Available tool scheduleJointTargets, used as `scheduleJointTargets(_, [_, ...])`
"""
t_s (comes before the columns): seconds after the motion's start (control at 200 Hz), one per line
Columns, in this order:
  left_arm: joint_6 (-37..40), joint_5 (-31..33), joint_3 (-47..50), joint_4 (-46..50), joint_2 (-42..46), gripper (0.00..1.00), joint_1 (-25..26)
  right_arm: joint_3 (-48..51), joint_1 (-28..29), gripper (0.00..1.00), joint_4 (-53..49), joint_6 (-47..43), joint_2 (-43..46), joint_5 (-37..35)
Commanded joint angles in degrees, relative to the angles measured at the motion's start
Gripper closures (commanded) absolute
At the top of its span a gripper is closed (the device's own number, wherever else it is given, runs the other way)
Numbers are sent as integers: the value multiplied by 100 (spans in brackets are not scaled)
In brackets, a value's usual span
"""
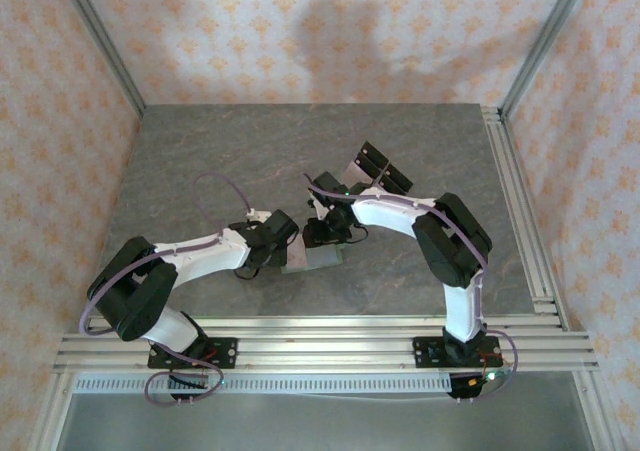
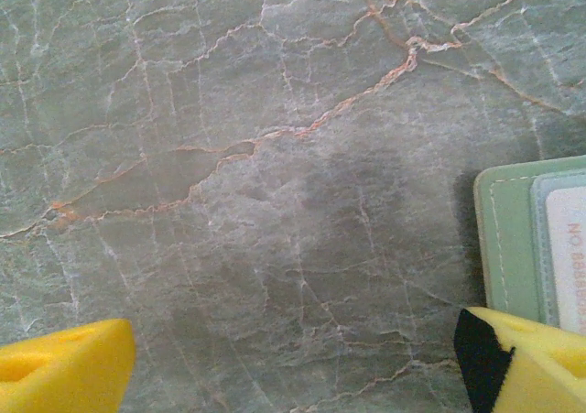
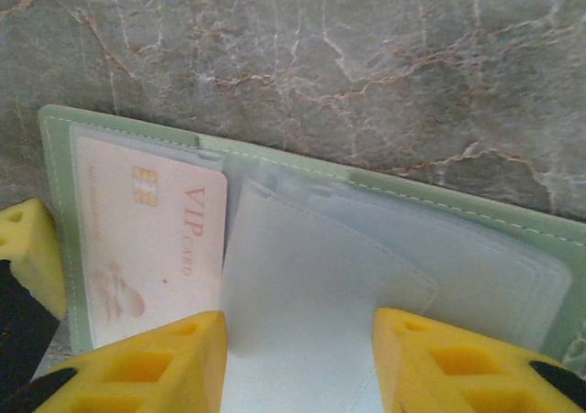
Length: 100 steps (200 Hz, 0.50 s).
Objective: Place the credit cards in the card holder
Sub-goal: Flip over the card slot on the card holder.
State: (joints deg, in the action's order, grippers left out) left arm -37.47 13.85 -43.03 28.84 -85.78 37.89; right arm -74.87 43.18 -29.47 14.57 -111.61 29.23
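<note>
On the grey stone-patterned table (image 2: 229,157), veined in white and rust, the card holder (image 3: 57,202) lies open and flat. It is soft sage-green material with a stitched border and rounded corners, and clear plastic pockets line its inside. A glossy pink credit card (image 3: 151,239) sits in the left pocket, printed "VIP CARD" beside a gold chip.

The right gripper (image 3: 300,363) hangs over the card holder. Its blocky yellow foam fingers (image 3: 156,363) stand about half apart. A milky, pale grey sheet (image 3: 311,276) with a rounded corner fills the gap between them and overlaps the layered pockets on the right half. I cannot tell whether this sheet is a card or a plastic leaf, nor whether the fingers pinch it or only hover.

The left gripper (image 2: 293,367) is spread wide with bare table between its yellow fingertips (image 2: 64,363). The card holder's corner lies just beside the right-hand one, not between them.

From overhead the arms hide most of the card holder, and a clear stand (image 1: 382,169) with black panels sits farther back. The wrist views cut off the card holder's near edge.
</note>
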Motion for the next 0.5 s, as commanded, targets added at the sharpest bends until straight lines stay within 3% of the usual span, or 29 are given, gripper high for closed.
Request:
scheduleJointTargets(0.0, [36, 24, -34, -55, 56, 9, 51, 123, -11, 55, 222, 203, -47, 224])
scheduleJointTargets(0.245, [39, -39, 45, -187, 197, 9, 85, 236, -11, 55, 554, 497, 16, 528])
scheduleJointTargets(0.495, [-5, -261, 357, -568, 950, 8, 285, 247, -2, 55, 669, 623, 12, 583])
